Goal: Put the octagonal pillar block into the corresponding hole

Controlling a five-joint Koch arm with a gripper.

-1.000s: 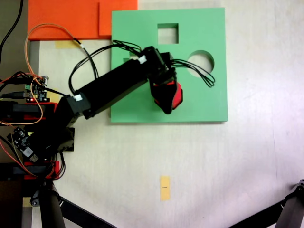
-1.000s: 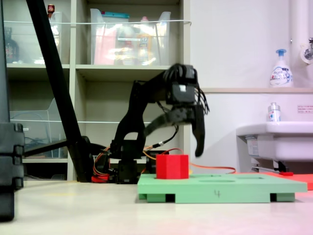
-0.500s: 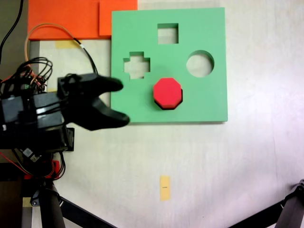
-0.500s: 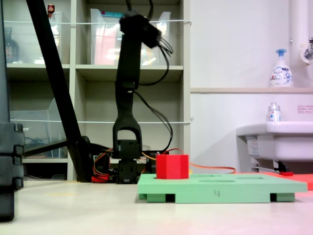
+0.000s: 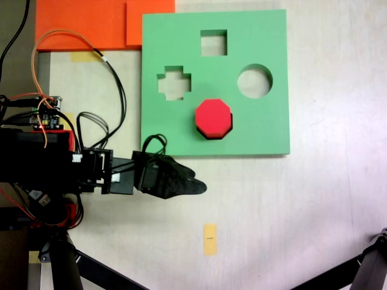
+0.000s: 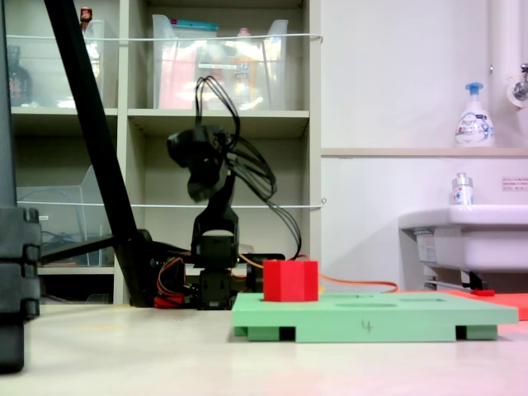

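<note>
1. We see the block [image 5: 213,117] seated in the hole [image 5: 210,136] near the board's [image 5: 266,36] lower edge, standing proud in the second exterior view.
2. Our gripper [image 5: 181,182] hangs off the board, holding nothing; we cannot tell whether its fingers are parted.
3. We judge the block light, soft foam; grip opposite flat sides.
4. The board's side reads "4" [image 6: 366,327].
</note>
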